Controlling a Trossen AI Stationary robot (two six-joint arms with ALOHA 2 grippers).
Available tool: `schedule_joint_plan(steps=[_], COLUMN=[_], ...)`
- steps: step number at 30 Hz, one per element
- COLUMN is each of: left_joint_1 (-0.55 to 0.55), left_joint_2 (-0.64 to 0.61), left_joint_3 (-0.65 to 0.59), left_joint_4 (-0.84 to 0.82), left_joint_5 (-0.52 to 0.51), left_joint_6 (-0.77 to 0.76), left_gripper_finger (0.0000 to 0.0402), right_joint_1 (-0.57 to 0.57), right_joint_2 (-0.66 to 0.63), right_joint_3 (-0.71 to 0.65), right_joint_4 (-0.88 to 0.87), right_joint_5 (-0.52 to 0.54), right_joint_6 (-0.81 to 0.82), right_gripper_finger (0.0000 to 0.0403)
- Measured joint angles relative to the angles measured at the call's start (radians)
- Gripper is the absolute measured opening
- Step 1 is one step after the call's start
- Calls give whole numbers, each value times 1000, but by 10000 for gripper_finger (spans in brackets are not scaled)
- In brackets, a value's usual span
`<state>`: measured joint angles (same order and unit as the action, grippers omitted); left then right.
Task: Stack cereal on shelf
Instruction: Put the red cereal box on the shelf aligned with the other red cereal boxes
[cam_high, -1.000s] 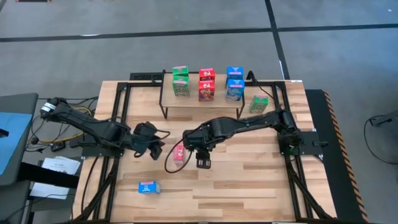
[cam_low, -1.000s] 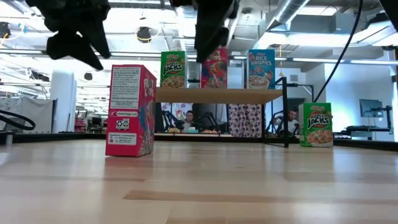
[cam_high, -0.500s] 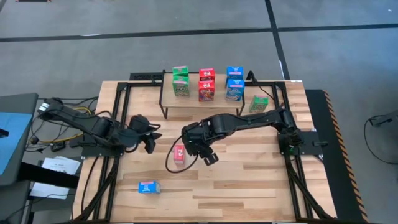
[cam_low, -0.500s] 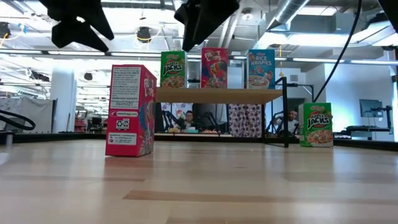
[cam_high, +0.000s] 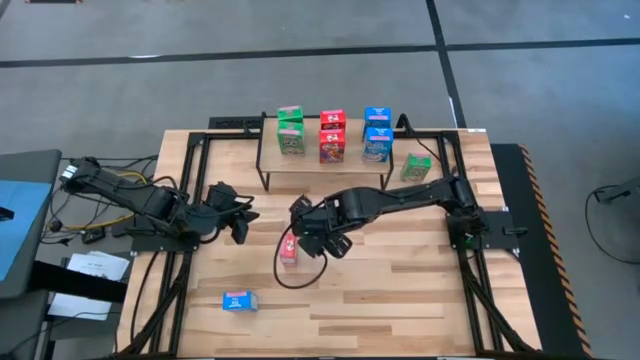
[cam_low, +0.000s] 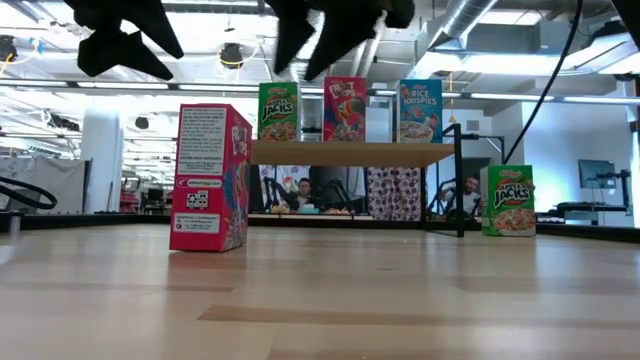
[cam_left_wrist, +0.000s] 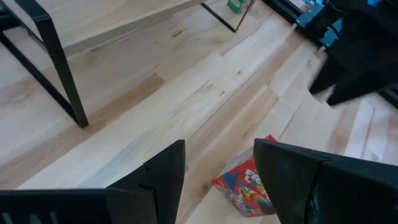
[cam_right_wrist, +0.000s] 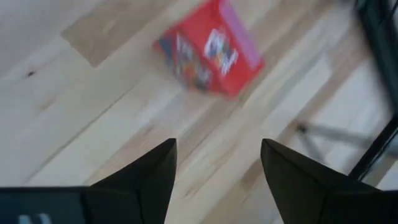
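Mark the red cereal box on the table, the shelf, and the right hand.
Red cereal box (cam_high: 288, 250), high view, its top face.
Shelf (cam_high: 325, 168), high view, bare board front edge.
Right hand (cam_right_wrist: 214, 177), right wrist view, between fingertips.

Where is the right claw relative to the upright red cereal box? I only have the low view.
Observer: The right claw hangs open and empty beside the small red cereal box, apart from it.
Operator: How many boxes are on the shelf?
Observer: Six on the light-wood shelf board: two green, two red, two blue, in two rows.
Operator: Anything else loose?
Observer: A small blue cereal box stands upright on the slatted wooden tabletop, on the left arm's side.
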<state>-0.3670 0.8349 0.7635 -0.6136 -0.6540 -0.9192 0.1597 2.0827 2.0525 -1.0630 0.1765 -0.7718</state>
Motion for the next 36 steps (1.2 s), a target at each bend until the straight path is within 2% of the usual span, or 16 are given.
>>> schedule_joint_plan(steps=[5, 11, 22, 31, 36], left_joint_1=[0, 0, 0, 0, 0], left_joint_2=[0, 0, 0, 0, 0], left_joint_3=[0, 0, 0, 0, 0], left_joint_4=[0, 0, -1, -3, -2], left_joint_5=[0, 0, -7, -8, -8], left_joint_6=[-10, -8, 17, 18, 18], left_gripper_finger=[179, 179, 179, 179, 179], right_joint_1=[19, 35, -3, -20, -19], right_joint_2=[0, 0, 0, 0, 0], right_joint_3=[0, 0, 0, 0, 0], right_joint_4=[101, 148, 289, 316, 301], right_joint_5=[-66, -122, -123, -131, -207], right_joint_6=[-166, -286, -339, -355, -355], right_gripper_finger=[260, 260, 260, 260, 260])
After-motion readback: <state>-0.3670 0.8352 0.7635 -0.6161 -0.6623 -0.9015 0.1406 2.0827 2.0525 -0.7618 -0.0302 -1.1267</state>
